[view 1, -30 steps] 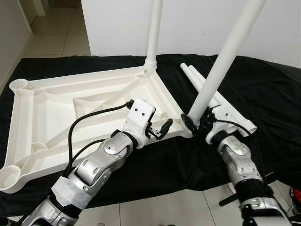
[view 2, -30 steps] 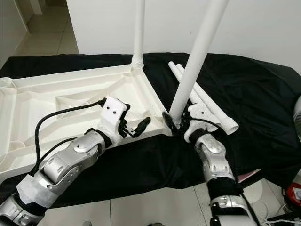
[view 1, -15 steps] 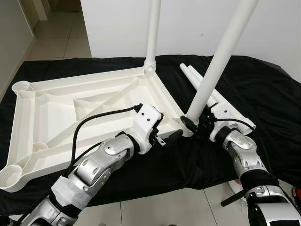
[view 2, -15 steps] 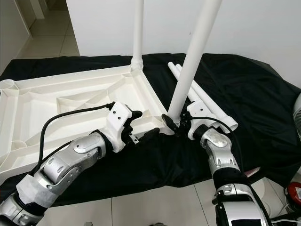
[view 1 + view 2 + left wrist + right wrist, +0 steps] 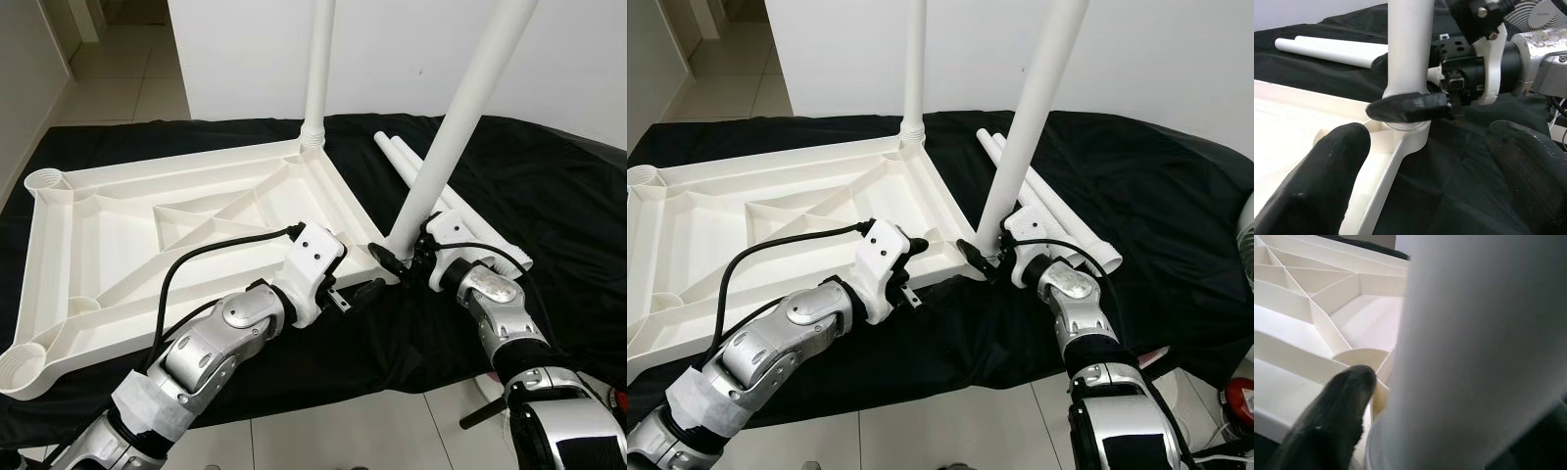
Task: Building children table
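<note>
Right gripper [image 5: 400, 258] clamped low on the leg [image 5: 453, 137]: stiff, light, slick plastic, best held near the socket; left gripper [image 5: 355, 294] open beside the tabletop [image 5: 147, 235].

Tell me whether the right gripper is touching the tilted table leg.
Touching. The left wrist view shows the right gripper with a black finger wrapped against the base of the tilted table leg, just above the tabletop's corner socket.

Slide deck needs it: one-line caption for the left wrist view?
Right tool clamps a white leg at the tabletop's corner socket; left tool's open fingers frame it.
</note>
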